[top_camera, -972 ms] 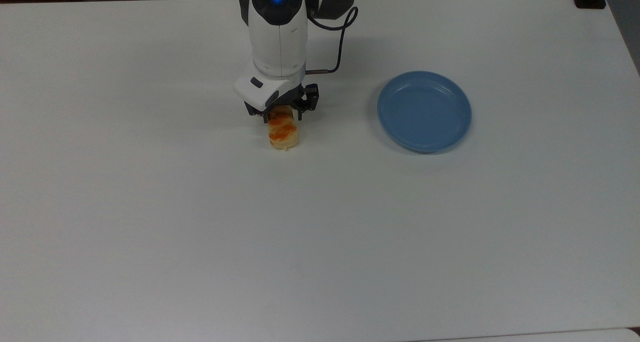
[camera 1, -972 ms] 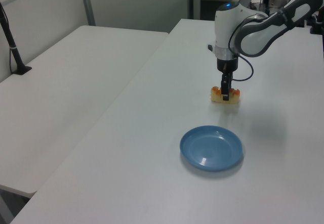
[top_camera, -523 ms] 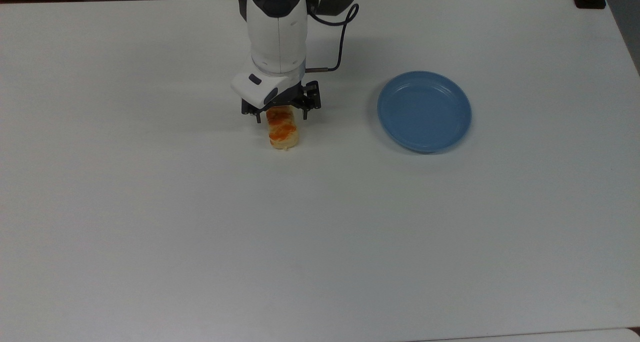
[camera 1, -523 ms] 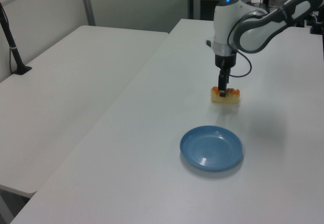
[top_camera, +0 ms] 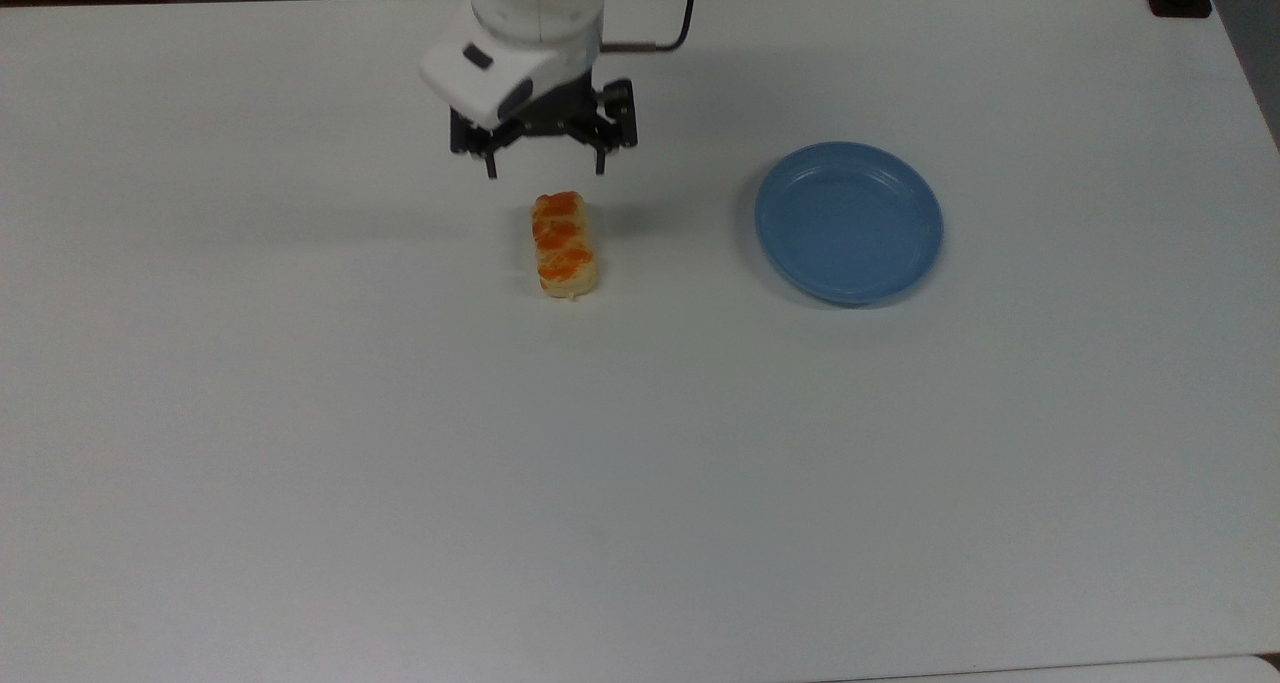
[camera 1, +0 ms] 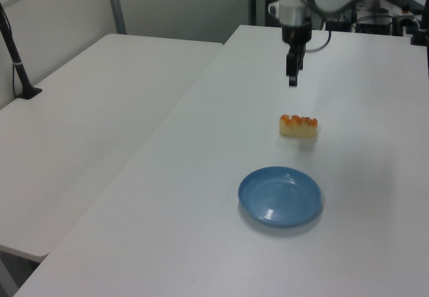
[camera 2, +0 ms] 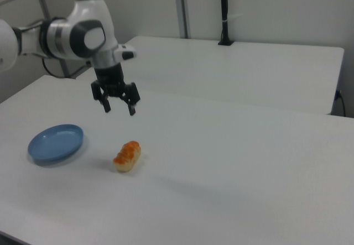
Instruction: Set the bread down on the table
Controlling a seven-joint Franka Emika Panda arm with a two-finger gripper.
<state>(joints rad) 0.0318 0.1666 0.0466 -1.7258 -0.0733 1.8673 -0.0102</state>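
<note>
You see the bread [top_camera: 565,244] lying flat on the table [top_camera: 400,463], well left of the blue plate [top_camera: 849,221] in the top view. Gripper [top_camera: 545,166] hangs above its far end, fingers spread, holding nothing. Task looks done; arm just needs clearing away

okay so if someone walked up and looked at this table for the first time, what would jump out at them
Most likely the bread, a pale loaf with orange-glazed bumps, lying alone on the white table. Next, the round blue plate, bare, sitting apart from the bread toward the top view's right. Then the gripper hanging in the air above the table with its jaws open, clear of the bread.
</note>
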